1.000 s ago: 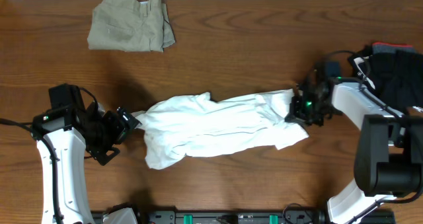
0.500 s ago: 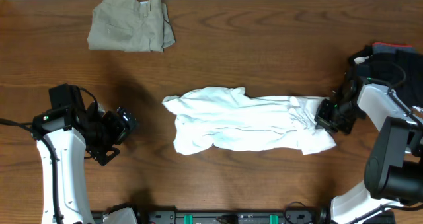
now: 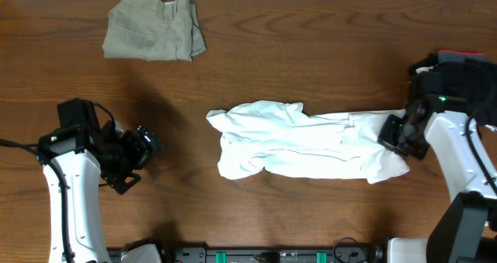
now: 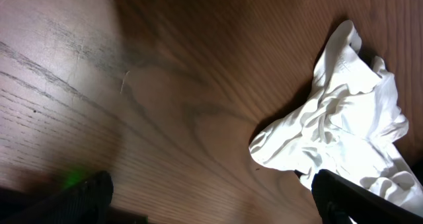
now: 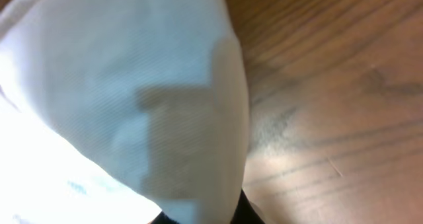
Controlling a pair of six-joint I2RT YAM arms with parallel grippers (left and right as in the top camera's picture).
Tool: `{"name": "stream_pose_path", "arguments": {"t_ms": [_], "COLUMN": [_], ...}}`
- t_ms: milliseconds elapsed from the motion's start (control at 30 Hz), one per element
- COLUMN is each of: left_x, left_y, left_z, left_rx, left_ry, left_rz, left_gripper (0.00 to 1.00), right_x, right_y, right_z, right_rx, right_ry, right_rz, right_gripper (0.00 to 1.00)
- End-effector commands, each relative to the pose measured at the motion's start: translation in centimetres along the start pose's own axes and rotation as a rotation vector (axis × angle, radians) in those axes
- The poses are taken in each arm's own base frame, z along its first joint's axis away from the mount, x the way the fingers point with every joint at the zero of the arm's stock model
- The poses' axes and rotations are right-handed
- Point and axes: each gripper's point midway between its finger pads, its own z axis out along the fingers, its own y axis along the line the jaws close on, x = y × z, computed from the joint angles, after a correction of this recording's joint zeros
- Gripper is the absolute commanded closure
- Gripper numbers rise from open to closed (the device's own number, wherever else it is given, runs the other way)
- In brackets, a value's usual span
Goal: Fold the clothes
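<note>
Three garments: white T-shirt [image 3: 303, 143], khaki trousers [image 3: 153, 36], black bundle [image 3: 475, 84].

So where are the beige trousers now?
In the overhead view the khaki-beige trousers lie at the far left corner of the table, apart from the white T-shirt.

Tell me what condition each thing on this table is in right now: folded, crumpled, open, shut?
White T-shirt: unfolded, crumpled, stretched out sideways, right end pinched.
Khaki trousers: roughly folded, lying at the far edge.
Black bundle: heaped at the right edge, partly hidden by the arm.
Left gripper: open, empty, clear of the shirt.
Right gripper: shut on the shirt's right end.
</note>
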Motion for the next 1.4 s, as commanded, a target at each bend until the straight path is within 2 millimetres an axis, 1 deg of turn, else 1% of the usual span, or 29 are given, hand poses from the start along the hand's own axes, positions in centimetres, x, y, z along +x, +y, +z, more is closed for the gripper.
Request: {"name": "stream_pose_path", "arguments": {"t_ms": [0,133,333,567,633,700,733,767,800,867,900,1100,1300,1367], "left_x": [0.4,0.4,0.4,0.4,0.4,0.4,0.4,0.4,0.4,0.4,0.4,0.4,0.4,0.4], "left_y": [0.0,0.0,0.0,0.0,0.1,0.0,0.1,0.0,0.1,0.1,0.1,0.1,0.1,0.1], "left_z": [0.2,0.2,0.2,0.2,0.2,0.2,0.2,0.2,0.2,0.2,0.2,0.2,0.2,0.2], "left_rx": [0.004,0.003,0.003,0.003,0.004,0.003,0.004,0.003,0.003,0.003,0.003,0.003,0.003,0.003], "left_ry": [0.015,0.016,0.016,0.016,0.016,0.016,0.016,0.016,0.016,0.016,0.016,0.016,0.016,0.016], "left_rz": [0.011,0.011,0.011,0.011,0.01,0.011,0.01,0.011,0.011,0.011,0.011,0.011,0.011,0.011], "left_gripper": [0.02,0.02,0.02,0.02,0.02,0.02,0.02,0.02,0.02,0.02,0.02,0.02,0.02,0.02], "right_x": [0.2,1.6,3.5,5.8,6.3,6.8,7.1,7.4,7.7,8.1,8.3,8.5,8.2,8.3], "right_y": [0.2,3.2,6.7,10.6,11.6,12.6,13.0,13.4,13.7,14.1,14.1,14.0,14.6,15.0], "right_z": [-0.4,-0.6,-0.9,-1.2,-1.4,-1.4,-1.4,-1.4,-1.3,-1.1,-0.9,-0.1,-0.3,-0.6], "right_rx": [0.09,0.086,0.08,0.017,-0.002,-0.026,-0.035,-0.046,-0.055,-0.056,-0.051,-0.027,-0.045,-0.064], "right_ry": [-0.056,-0.077,-0.125,-0.158,-0.171,-0.178,-0.178,-0.175,-0.169,-0.161,-0.157,-0.14,-0.157,-0.148], "right_rz": [-0.008,-0.078,-0.161,-0.233,-0.252,-0.28,-0.291,-0.301,-0.312,-0.327,-0.334,-0.342,-0.379,-0.38], "right_gripper": [0.99,0.98,0.94,0.92,0.9,0.87,0.83,0.77,0.69,0.52,0.46,0.43,0.42,0.42]}}
